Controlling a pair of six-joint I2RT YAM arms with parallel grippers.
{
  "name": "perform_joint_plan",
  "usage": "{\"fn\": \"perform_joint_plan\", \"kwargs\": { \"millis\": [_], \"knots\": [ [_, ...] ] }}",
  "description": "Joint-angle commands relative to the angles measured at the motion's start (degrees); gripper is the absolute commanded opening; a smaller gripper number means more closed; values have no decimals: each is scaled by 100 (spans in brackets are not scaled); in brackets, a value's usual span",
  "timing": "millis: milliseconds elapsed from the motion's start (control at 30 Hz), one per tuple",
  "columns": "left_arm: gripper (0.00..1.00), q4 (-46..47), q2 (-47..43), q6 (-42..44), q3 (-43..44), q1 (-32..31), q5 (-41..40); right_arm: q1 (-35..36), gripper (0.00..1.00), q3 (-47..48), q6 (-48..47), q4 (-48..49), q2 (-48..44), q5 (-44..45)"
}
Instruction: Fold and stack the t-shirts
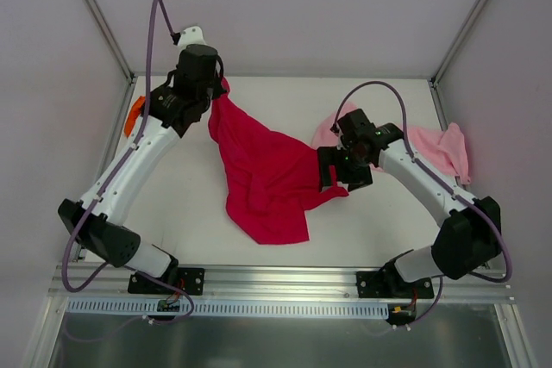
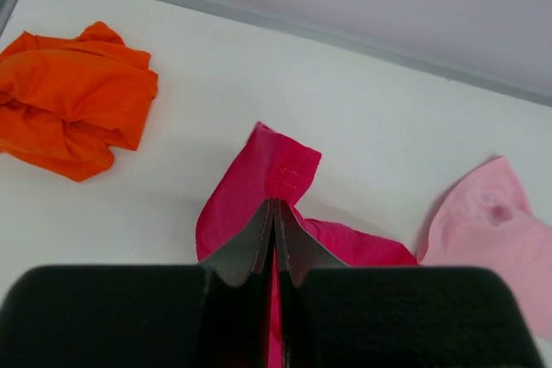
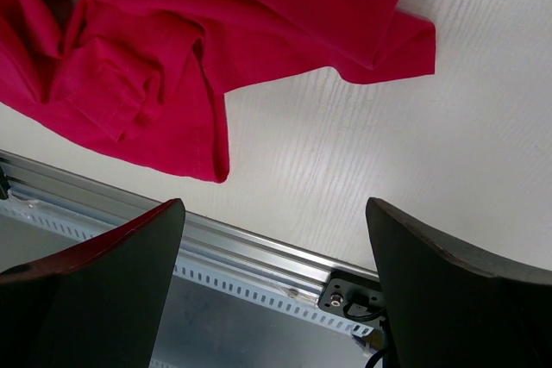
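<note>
The crimson t-shirt point(image 1: 267, 174) lies crumpled across the middle of the table, one corner lifted at the back left. My left gripper point(image 1: 217, 90) is shut on that corner; in the left wrist view its jaws point(image 2: 274, 204) pinch the red hem point(image 2: 280, 170). My right gripper point(image 1: 335, 170) hovers open over the shirt's right edge, with nothing between its fingers point(image 3: 274, 208) and red cloth point(image 3: 172, 32) below. The orange t-shirt point(image 2: 73, 101) is bunched at the far left, mostly hidden by the left arm point(image 1: 134, 116). The pink t-shirt point(image 1: 444, 148) lies rumpled at the right.
An aluminium rail point(image 3: 259, 265) with a slotted strip runs along the table's near edge, with the arm bases point(image 1: 164, 280) on it. Pale walls and a metal frame point(image 1: 99, 23) close in the back and sides of the white table point(image 1: 285, 92).
</note>
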Motion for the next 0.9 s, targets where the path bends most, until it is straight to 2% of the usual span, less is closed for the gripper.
{"fn": "perform_joint_plan", "kwargs": {
  "millis": [0, 400, 633, 767, 867],
  "knots": [
    [0, -11, -528, -69, 87, -36, -482, 130, 92, 290, -91, -3, 263, -6],
    [0, -416, -1582, -78, 377, -35, -965, 368, 91, 317, -4, 208, 1020, 284],
    [0, -916, -2225, -280, 141, -36, -1194, 394, 91, 0, 49, 1271, 1247, 599],
    [0, -1030, -2532, -315, -185, -36, -1176, 394, 91, 508, -30, 1386, 2036, 890],
    [0, -1101, -2629, -359, -378, -36, -1098, 385, 90, 1142, 66, 1210, 2557, 777]
  ]
}}
